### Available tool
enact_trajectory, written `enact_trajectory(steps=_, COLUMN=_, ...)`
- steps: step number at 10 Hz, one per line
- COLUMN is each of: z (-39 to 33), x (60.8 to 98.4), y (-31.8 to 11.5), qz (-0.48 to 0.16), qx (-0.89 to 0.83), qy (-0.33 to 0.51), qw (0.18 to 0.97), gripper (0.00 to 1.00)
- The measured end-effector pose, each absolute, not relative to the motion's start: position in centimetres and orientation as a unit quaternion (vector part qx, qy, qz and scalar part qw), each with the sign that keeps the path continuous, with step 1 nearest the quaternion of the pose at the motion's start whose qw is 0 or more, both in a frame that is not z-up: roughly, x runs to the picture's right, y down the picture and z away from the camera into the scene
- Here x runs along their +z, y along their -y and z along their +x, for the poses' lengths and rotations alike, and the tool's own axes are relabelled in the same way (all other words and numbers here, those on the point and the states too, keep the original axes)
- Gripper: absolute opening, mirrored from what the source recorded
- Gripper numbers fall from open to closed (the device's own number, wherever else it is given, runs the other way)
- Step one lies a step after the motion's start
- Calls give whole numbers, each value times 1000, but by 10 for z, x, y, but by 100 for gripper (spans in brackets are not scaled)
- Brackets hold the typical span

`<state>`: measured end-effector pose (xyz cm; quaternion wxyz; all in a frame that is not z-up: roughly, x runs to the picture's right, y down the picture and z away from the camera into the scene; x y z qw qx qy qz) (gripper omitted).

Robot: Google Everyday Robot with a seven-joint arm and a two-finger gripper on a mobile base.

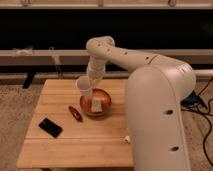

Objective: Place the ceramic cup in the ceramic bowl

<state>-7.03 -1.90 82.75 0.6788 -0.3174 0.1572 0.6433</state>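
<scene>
The white ceramic cup [84,88] hangs tilted, its mouth facing up and left, just above the left rim of the orange-brown ceramic bowl [103,95]. My gripper [90,82] comes down from the arm's wrist at the back of the table and is opening at the cup's right side. The bowl sits mid-table, and a small pale object [96,105] lies inside it. The bowl's right side is clear of my arm.
A small red-brown elongated object [75,113] lies left of the bowl. A black phone-like slab [50,127] lies near the front left of the wooden table [75,147]. My bulky white arm [157,110] covers the table's right side. Cables [202,107] lie on the floor at right.
</scene>
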Motion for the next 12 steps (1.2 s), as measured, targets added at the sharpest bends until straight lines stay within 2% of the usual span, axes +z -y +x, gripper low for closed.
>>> enact_trajectory(steps=2, z=-76, x=837, y=15, qz=-314, qx=636, qy=-176, qw=682, gripper=67)
enact_trajectory(steps=3, z=-82, x=846, y=11, qz=-313, qx=628, qy=-197, qw=685, gripper=78)
enact_trajectory(steps=8, z=-61, x=851, y=11, qz=-295, qx=647, qy=-235, qw=663, gripper=80)
enact_trajectory(steps=12, z=-44, x=835, y=21, qz=-236, qx=673, qy=-230, qw=662, gripper=80)
